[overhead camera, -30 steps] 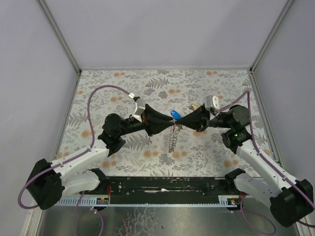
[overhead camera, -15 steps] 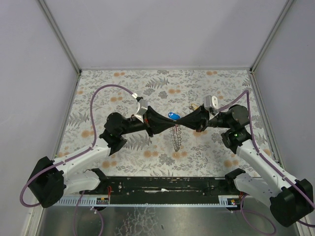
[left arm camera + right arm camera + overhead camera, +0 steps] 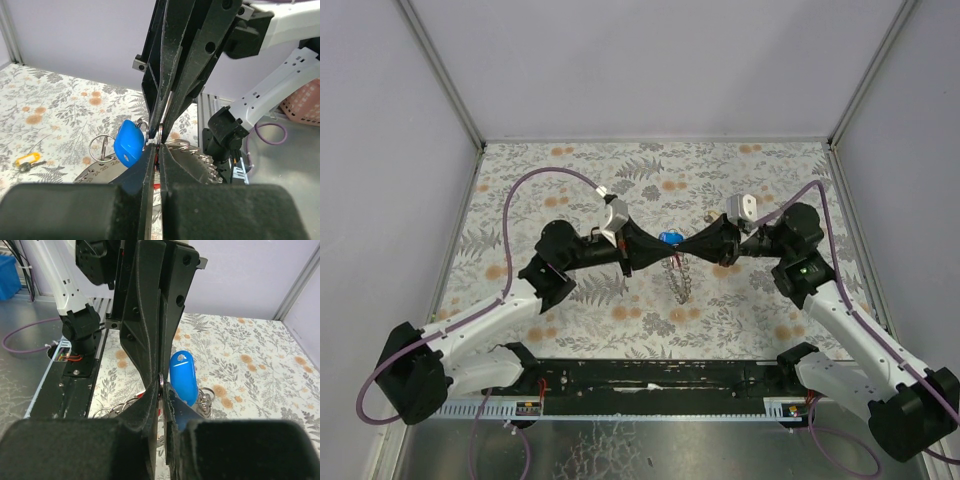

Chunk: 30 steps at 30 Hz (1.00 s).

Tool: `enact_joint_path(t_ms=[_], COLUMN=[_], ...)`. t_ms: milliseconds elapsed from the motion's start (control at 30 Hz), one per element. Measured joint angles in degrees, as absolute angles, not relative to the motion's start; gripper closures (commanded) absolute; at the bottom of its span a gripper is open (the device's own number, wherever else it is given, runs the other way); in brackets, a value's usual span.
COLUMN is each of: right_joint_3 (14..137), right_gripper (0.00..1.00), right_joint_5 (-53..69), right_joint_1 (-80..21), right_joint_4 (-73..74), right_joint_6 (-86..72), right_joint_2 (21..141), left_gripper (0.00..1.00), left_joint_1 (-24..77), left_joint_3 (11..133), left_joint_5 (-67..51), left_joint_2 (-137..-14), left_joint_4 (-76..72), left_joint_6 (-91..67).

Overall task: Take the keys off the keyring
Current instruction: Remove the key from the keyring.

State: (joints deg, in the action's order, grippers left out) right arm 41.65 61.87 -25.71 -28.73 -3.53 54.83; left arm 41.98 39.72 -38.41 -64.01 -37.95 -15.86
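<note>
Above the middle of the floral cloth, my left gripper (image 3: 662, 252) and right gripper (image 3: 688, 246) meet tip to tip. The grey keyring (image 3: 680, 281) hangs below them with small rings and keys on it. A blue-tagged key (image 3: 668, 238) sticks out on the far side. In the left wrist view my left gripper (image 3: 159, 148) is shut, with the ridged keyring (image 3: 97, 172) spreading to both sides behind its fingers and the blue tag (image 3: 129, 143) beside them. In the right wrist view my right gripper (image 3: 162, 390) pinches the keyring's thin rim (image 3: 160, 388), the blue tag (image 3: 182, 375) just beyond.
A yellow-tagged key (image 3: 713, 217) lies loose on the cloth behind the right gripper and also shows as a yellow-tagged key (image 3: 25, 161) at the far left of the left wrist view. White walls and metal rails (image 3: 448, 88) enclose the table on three sides.
My left fingers have closed at the meeting point. Both grippers and the hanging bunch have drifted slightly toward the far side, and the bunch hangs shorter.
</note>
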Motion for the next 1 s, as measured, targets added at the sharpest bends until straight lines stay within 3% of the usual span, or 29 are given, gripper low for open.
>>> enact_joint_path(t_ms=[400, 800, 1000], right_joint_3=[50.61, 55.57, 57.14], right_gripper=[0.85, 0.84, 0.91], right_joint_5=[62.06, 61.65, 60.38], right_joint_1=[-25.71, -25.80, -26.15], right_joint_4=[-8.27, 4.19, 8.71], right_joint_6=[12.14, 21.06, 25.30], right_joint_2=[57.32, 61.34, 61.80], left_gripper=[1.00, 1.00, 1.00], left_joint_1=[42.76, 42.76, 42.78], left_joint_3=[50.96, 57.80, 60.93], left_joint_5=[-37.15, -37.04, -37.10], left_joint_2=[-64.20, -67.77, -69.67], left_joint_4=[-13.63, -0.27, 4.51], left_joint_6=[-3.53, 1.17, 2.33])
